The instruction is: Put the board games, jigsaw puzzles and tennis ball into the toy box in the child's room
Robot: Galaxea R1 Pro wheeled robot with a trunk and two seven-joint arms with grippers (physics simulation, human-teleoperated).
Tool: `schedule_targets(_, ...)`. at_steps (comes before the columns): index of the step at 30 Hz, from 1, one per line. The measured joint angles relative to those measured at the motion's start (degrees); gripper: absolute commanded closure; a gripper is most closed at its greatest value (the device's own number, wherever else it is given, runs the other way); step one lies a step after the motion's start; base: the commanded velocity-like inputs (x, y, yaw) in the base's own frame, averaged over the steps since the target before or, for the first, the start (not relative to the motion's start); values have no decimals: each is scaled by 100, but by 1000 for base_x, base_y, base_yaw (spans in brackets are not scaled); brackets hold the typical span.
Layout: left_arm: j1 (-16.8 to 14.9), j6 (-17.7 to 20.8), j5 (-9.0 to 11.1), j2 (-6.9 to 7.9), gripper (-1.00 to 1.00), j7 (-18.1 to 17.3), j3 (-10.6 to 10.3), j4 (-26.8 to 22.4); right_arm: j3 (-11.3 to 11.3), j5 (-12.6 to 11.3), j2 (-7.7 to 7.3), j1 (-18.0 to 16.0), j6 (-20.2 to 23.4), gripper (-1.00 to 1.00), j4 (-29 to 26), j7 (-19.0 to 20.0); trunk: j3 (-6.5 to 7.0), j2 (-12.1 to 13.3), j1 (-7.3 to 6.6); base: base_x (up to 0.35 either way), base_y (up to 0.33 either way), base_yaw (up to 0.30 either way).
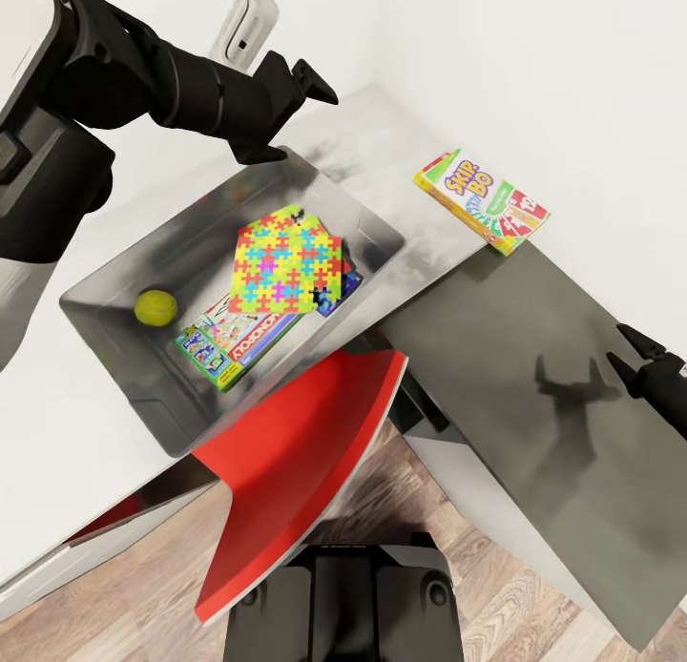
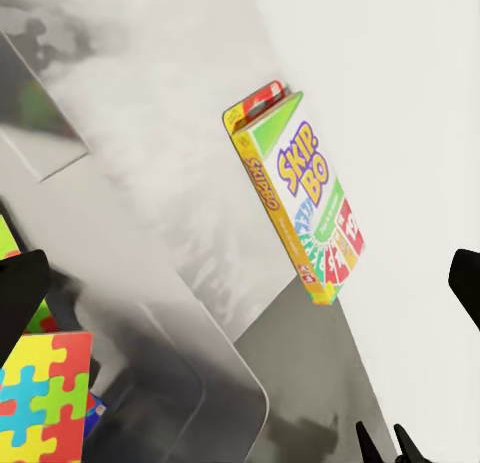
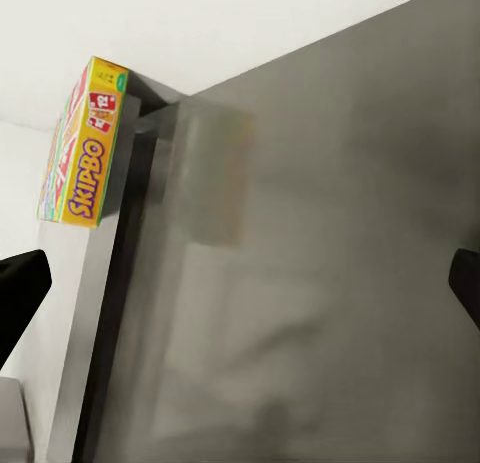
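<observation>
The light grey toy box stands on the table. Inside it lie the yellow-green tennis ball, the Monopoly board game and two overlapping multicoloured jigsaw puzzles over a blue board game. The yellow-green-red Skip-Bo board game lies flat on the pale table top by the wall, beside the dark grey section. My left gripper hangs open and empty over the box's far rim. My right gripper hovers open over the dark section.
A red chair is tucked under the table in front of my base. The white wall runs close behind the table, with a white device mounted on it. Wooden floor shows below.
</observation>
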Motion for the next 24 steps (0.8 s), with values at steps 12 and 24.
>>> schedule_targets(12, 0, 0, 0, 0, -100, 0, 0, 0, 0, 0, 0, 0, 0, -100, 0, 0, 0, 0, 0, 0, 0, 0)
schedule_targets(24, 3, 65, 62, 65, -100, 1, 59, -65, -65, -68, -65, 64, 65, -100, -65, -4, 0, 0, 0, 0, 0, 0)
